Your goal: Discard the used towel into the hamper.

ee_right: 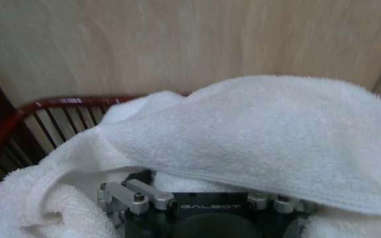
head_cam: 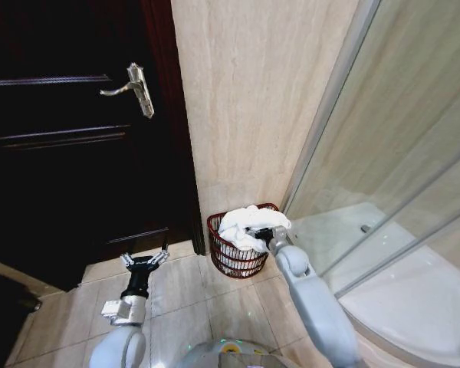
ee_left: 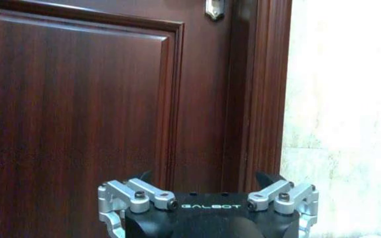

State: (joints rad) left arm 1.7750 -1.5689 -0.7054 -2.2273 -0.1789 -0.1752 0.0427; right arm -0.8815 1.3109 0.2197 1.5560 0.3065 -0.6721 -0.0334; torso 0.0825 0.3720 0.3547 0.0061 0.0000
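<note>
The room is a bathroom with a floor [head_cam: 184, 299] of pale shiny tiles, a smooth beige stone wall [head_cam: 253, 100], one dark wooden door [head_cam: 69, 153] and a glass shower screen [head_cam: 391, 153] on the right side. Closest to the robot, the left gripper [head_cam: 145, 261] hangs low over the tiles in front of the door, with its two fingers spread wide open and nothing between them (bare floor lies all around it). The right gripper [head_cam: 254, 232] reaches farther out, down to the one white towel [head_cam: 249, 218]. The towel is soft and fluffy, and its folds lie over the gripper, but the fingers are open. The towel sits heaped in the top of the one hamper [head_cam: 234, 257], a small round red basket made of thin bars. The hamper stands on the floor against the wall, between the door frame and the shower screen. Up on the door is one curved silver handle [head_cam: 134, 88]
</note>
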